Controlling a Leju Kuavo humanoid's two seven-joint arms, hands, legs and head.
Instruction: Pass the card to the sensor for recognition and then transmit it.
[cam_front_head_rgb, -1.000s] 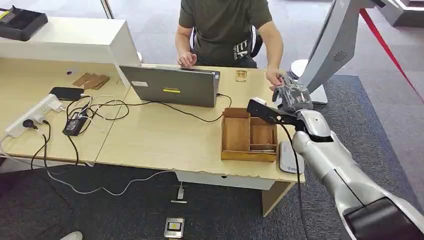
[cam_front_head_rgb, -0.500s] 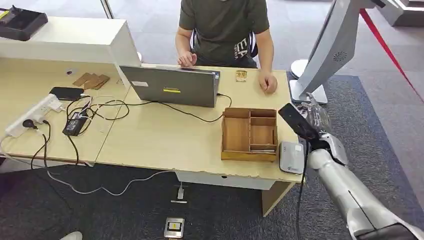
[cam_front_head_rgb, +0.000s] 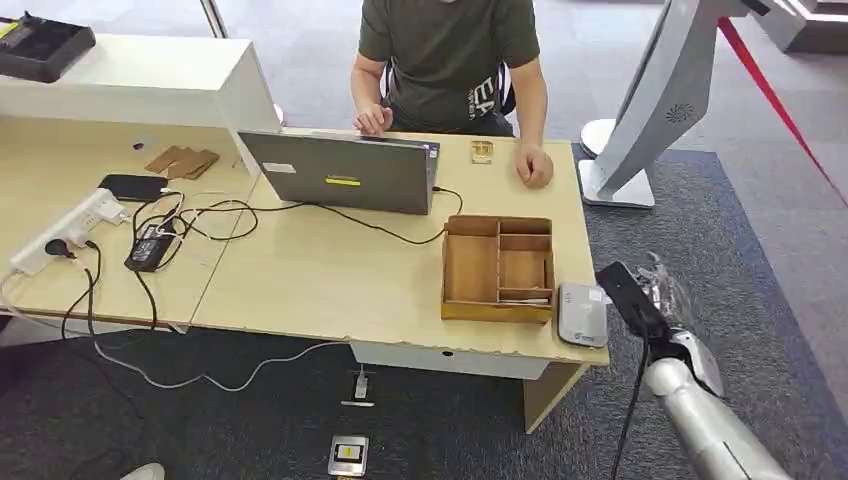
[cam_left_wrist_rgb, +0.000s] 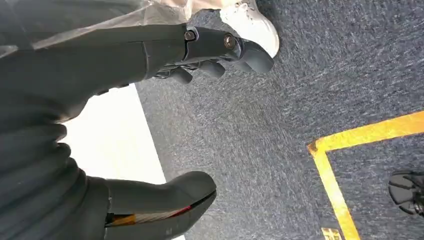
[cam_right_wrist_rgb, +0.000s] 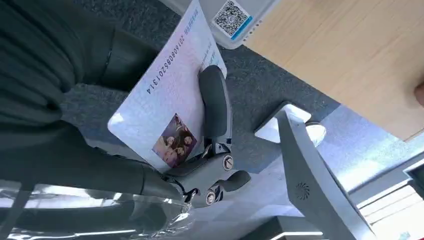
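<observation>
Right wrist view is showing the right robot hand gripping the card off the worktop edge, near the sensor; thin pinch is risking slippage. Left robot hand is hanging empty, fingers apart.

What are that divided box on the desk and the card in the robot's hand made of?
The divided box looks like wood or plywood: brown, matte, with thin flat partitions. The card in the right hand looks like glossy plastic, though laminate is possible: a smooth pale face with printed digits and a photo, catching some light.
</observation>
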